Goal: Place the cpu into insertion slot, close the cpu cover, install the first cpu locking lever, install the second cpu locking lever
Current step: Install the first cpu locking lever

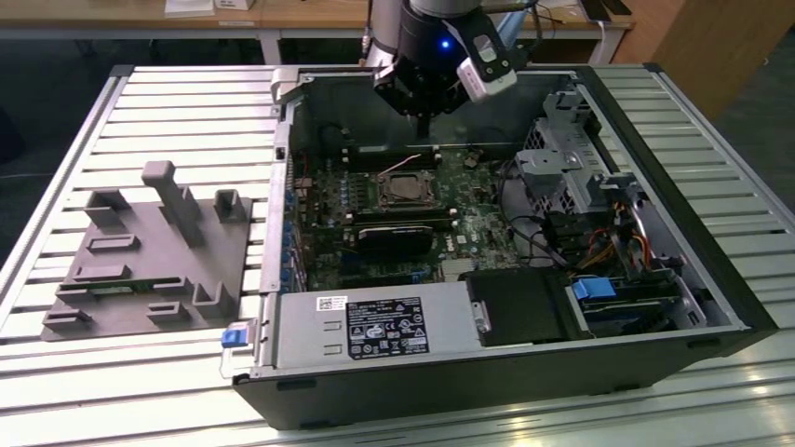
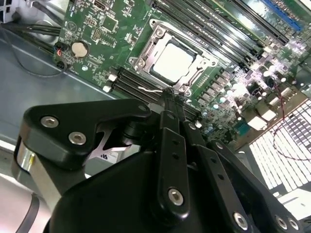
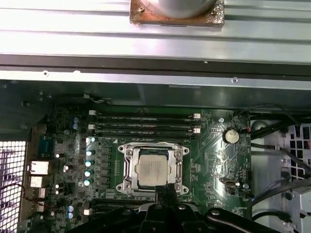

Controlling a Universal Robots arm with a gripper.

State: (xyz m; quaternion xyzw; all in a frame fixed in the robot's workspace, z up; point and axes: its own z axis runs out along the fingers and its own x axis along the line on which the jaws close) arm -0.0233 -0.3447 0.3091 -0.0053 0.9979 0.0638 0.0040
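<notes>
The cpu (image 3: pixel 151 168) (image 2: pixel 175 60), a pale silver square, lies in the insertion slot (image 1: pixel 404 192) on the green board inside the open computer case. The cpu cover (image 3: pixel 128 167) (image 2: pixel 146 51), a silver frame, lies flat around it. My gripper (image 2: pixel 169 93) (image 3: pixel 167 188) (image 1: pixel 423 130) is shut with nothing in it. Its thin black tips are just beside the socket's edge in both wrist views. In the exterior view it hangs over the board a little behind the socket. A thin wire lever (image 2: pixel 148 90) by the tips stands raised, slanting away from the socket over the memory slots.
Memory slots (image 3: pixel 146 124) flank the socket. In the case are a black block (image 1: pixel 395 240), a power supply (image 1: pixel 372 326), a drive cage (image 1: pixel 559 168) and cables (image 1: pixel 546 242). A grey fixture with posts (image 1: pixel 149 251) sits at the exterior view's left.
</notes>
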